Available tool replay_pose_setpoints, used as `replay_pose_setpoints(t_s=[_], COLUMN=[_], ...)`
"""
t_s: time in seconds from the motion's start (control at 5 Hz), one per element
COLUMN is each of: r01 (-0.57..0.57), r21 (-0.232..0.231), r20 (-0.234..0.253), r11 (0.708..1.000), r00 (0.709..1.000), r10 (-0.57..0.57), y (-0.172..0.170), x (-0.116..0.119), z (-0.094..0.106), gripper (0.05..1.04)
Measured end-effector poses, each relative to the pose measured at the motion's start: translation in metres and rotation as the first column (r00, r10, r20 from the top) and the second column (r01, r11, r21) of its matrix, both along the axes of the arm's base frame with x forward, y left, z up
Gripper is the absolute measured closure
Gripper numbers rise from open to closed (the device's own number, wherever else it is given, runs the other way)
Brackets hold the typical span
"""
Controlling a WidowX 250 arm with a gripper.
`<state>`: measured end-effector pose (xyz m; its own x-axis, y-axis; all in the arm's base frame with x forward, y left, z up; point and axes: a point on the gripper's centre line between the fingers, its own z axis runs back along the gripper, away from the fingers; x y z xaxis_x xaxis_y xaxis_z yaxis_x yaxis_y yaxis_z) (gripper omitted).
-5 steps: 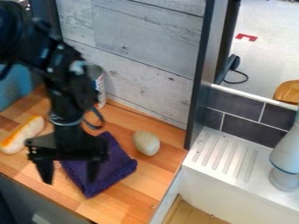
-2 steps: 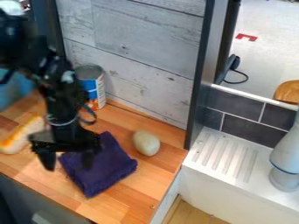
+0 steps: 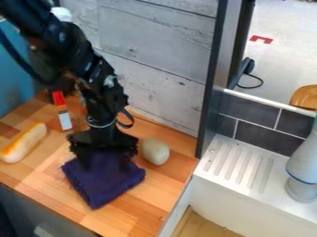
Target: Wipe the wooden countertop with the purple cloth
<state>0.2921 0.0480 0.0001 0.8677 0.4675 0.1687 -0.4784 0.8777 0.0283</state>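
In the camera view, the gripper (image 3: 105, 165) hangs down left of the frame's centre, over the upper part of the folded purple cloth (image 3: 110, 186), which lies lower left of centre on the wooden counter (image 3: 151, 210). The gripper is wide open and has not closed on the cloth, though dark parts merge with dark fabric there.

As I judge it, the work in hand is at the cloth's upper end. A sound grip would take a good fold through more than the top layer, as a shallow pinch could peel one layer away and let the fold open. Pressing hard against the wood would gain little; light contact should do, with the cloth gathered before any load comes on it.

The pale, rounded object (image 3: 155, 151) sits just right of the cloth and near the gripper, and would probably roll if nudged, so sideways motion that way is best kept small. The bread-like piece (image 3: 23, 142) at the left edge is well apart.
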Motion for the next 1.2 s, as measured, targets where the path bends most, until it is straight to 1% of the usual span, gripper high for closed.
replay_pose_setpoints(t_s=[0.2, 0.4, 0.6, 0.8, 1.0, 1.2], r01=[0.001, 0.000, 0.004, -0.010, -0.041, -0.054], r21=[-0.003, -0.011, -0.015, -0.015, -0.021, -0.030], r20=[-0.032, -0.031, -0.035, -0.029, -0.019, -0.020], r11=[1.000, 1.000, 1.000, 1.000, 0.999, 0.998], r00=[0.999, 1.000, 0.999, 1.000, 0.999, 0.998], r10=[-0.001, -0.001, -0.004, 0.010, 0.041, 0.053], y=[-0.002, -0.003, -0.002, 0.007, 0.026, 0.032], x=[0.005, 0.006, 0.007, 0.010, 0.010, 0.023], z=[-0.014, -0.020, -0.022, -0.022, -0.021, -0.022], gripper=[0.083, 0.083, 0.083, 0.083, 0.083, 0.083])
